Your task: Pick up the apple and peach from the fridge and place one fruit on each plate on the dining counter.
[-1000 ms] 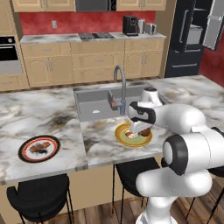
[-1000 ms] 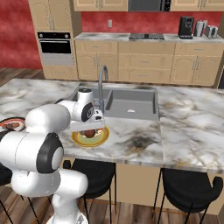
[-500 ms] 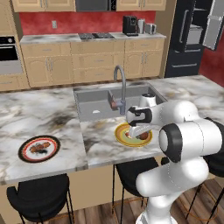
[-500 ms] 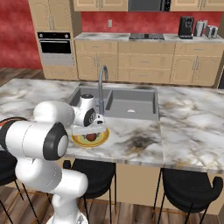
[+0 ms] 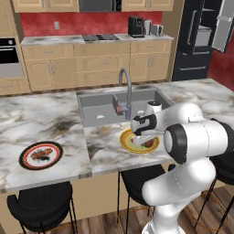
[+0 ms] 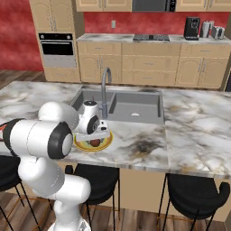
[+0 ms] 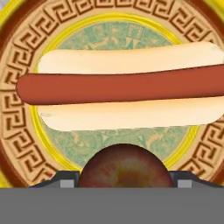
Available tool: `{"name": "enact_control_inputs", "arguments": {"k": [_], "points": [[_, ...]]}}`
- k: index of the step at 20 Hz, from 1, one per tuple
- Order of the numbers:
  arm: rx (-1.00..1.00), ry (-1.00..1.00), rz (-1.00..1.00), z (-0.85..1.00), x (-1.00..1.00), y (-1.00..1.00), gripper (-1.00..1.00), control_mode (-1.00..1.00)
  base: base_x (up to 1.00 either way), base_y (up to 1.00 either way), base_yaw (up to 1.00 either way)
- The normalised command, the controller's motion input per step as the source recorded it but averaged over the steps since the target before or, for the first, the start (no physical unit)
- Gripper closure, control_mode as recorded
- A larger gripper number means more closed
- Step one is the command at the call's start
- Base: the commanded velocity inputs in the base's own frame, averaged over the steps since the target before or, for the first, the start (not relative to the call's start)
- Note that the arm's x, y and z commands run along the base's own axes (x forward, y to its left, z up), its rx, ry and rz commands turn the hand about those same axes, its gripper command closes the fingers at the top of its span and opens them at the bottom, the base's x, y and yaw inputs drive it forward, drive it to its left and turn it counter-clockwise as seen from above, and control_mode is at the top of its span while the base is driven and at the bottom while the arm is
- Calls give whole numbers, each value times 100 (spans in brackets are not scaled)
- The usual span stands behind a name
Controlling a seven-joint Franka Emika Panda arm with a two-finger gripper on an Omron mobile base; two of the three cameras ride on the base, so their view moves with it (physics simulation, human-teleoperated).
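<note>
While the fridge point(image 5: 203, 39) stands open at 1 o'clock in the left base view, the tabletop point(image 5: 55, 119) holds two plates; the yellow-rimmed plate point(image 5: 129, 142) sits by the sink point(image 5: 98, 107), the black-rimmed plate point(image 5: 41, 155) at 9 o'clock. A hot dog point(image 7: 122, 89) already lies on the yellow plate, so the red fruit point(image 7: 124, 166) could bump it and roll off. The end effector point(image 5: 146, 138) hangs low over that plate; its tips hug the fruit.
</note>
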Motion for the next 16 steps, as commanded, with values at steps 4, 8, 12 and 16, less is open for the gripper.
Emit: {"name": "enact_control_inputs", "arguments": {"k": [4,8,12,16], "points": [[0,0,-1,-2,7,0,100,-100,0,0,0],[0,0,-1,0,17,0,100,-100,0,0,0],[0,0,-2,-1,18,0,100,-100,0,0,0],[0,0,0,0,0,0,100,-100,0,0,0]]}}
